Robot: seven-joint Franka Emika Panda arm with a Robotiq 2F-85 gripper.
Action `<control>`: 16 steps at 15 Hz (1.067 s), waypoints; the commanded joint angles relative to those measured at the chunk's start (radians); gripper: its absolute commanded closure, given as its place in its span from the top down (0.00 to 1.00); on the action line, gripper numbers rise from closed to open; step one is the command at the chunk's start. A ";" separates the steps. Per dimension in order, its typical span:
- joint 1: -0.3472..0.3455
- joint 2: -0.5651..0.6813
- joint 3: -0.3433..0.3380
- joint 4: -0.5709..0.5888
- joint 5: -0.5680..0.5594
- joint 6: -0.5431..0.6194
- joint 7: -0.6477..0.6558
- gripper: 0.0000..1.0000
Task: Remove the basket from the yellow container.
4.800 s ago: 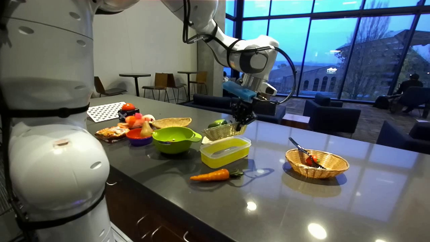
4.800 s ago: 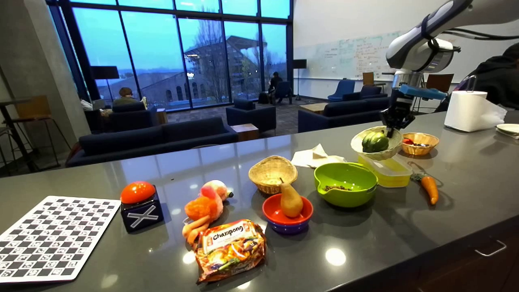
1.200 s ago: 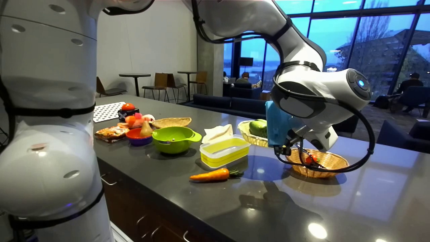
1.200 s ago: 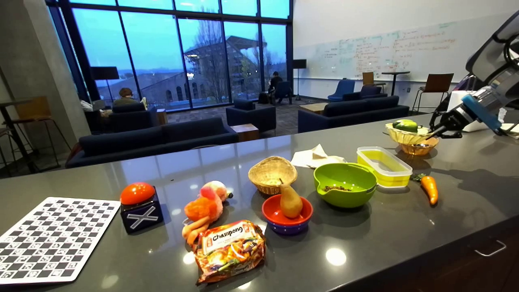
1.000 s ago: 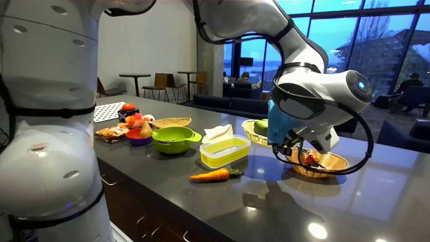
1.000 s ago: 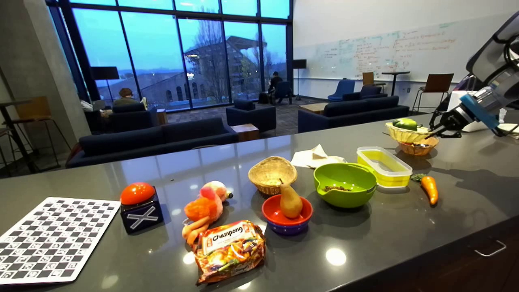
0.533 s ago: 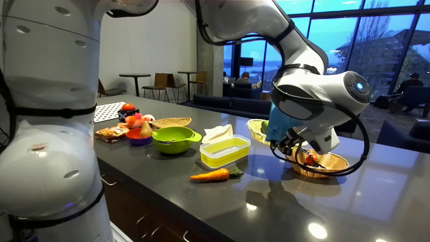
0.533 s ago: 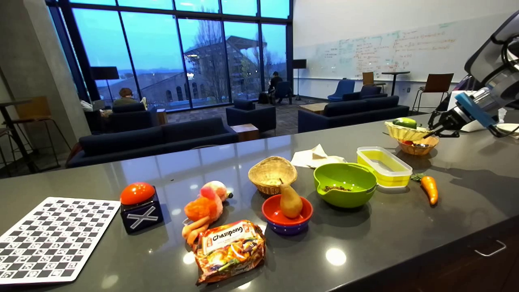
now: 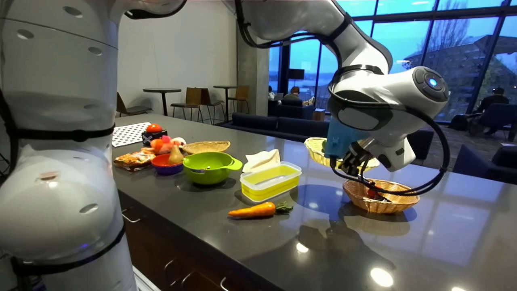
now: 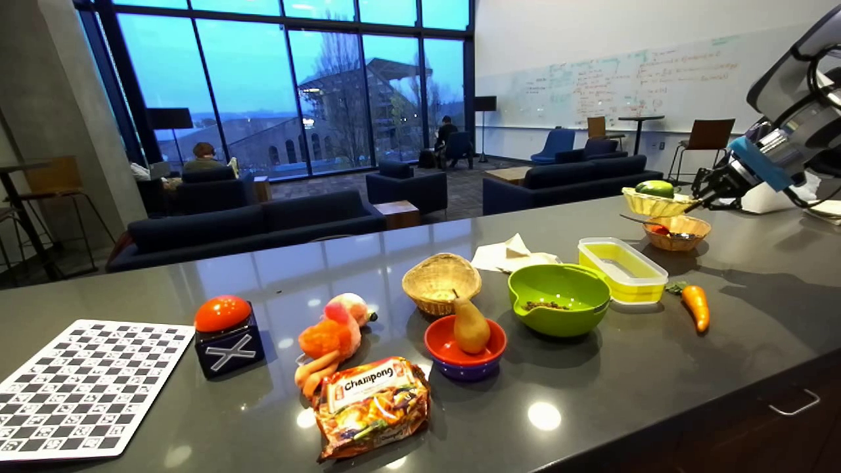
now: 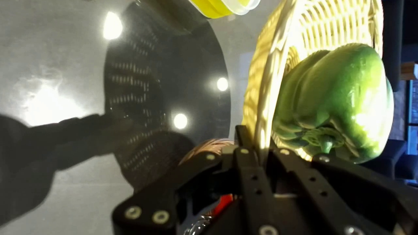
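The basket is pale yellow and woven, and it shows in both exterior views (image 9: pixel 316 152) (image 10: pixel 657 203). It holds a green pepper-like vegetable (image 10: pixel 655 189), large in the wrist view (image 11: pixel 336 98). My gripper (image 10: pixel 690 206) is shut on the basket's rim (image 11: pixel 266 98) and holds it in the air, above the table. In the wrist view the gripper (image 11: pixel 258 142) has a finger on each side of the rim. The yellow container (image 9: pixel 268 186) is a rectangular tub with a clear rim, standing on the table apart from the basket. It also shows in the wrist view (image 11: pixel 214 8).
A tan wicker bowl (image 10: pixel 677 238) with a red item and dark utensil stands below and near the held basket. A carrot (image 9: pixel 258 210) lies before the yellow container. A lime-green bowl (image 10: pixel 558 315) and white cloth (image 9: pixel 262 161) are beside it.
The basket was over the yellow container 4.8 seconds ago; my gripper has carried it off to one side, beyond the tub. In the last half second it has risen slightly.
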 commanded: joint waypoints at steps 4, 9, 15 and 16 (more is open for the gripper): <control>0.083 -0.062 0.059 0.042 -0.168 0.097 0.152 0.02; 0.124 -0.034 0.109 0.106 -0.225 0.118 0.228 0.02; 0.136 0.030 0.158 0.180 -0.168 0.116 0.250 0.02; 0.136 0.045 0.165 0.193 -0.155 0.114 0.253 0.02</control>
